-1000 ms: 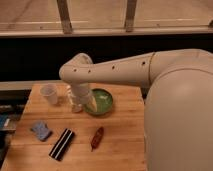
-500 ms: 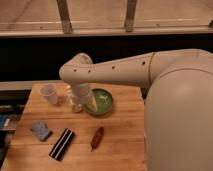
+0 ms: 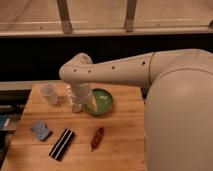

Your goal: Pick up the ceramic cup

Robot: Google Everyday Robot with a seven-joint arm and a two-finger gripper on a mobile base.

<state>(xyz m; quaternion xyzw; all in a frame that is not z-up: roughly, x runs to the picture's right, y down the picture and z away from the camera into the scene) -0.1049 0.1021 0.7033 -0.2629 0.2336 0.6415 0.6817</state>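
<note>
The ceramic cup (image 3: 49, 93) is a small plain white tapered cup. It stands upright on the wooden table (image 3: 122, 132) near the back left corner. My gripper (image 3: 76, 104) hangs below the white arm's wrist, just right of the cup and left of the round green bowl (image 3: 101, 101). It is well above the table, a short gap from the cup, and not touching it. The wrist hides much of the gripper. A slim white shape shows at the gripper; I cannot tell if it is a separate bottle.
A blue sponge-like block (image 3: 41, 130) lies at the front left. A black bar with two light stripes (image 3: 61, 144) lies beside it. A reddish-brown oblong object (image 3: 97, 137) lies in the front middle. My large white arm covers the right side.
</note>
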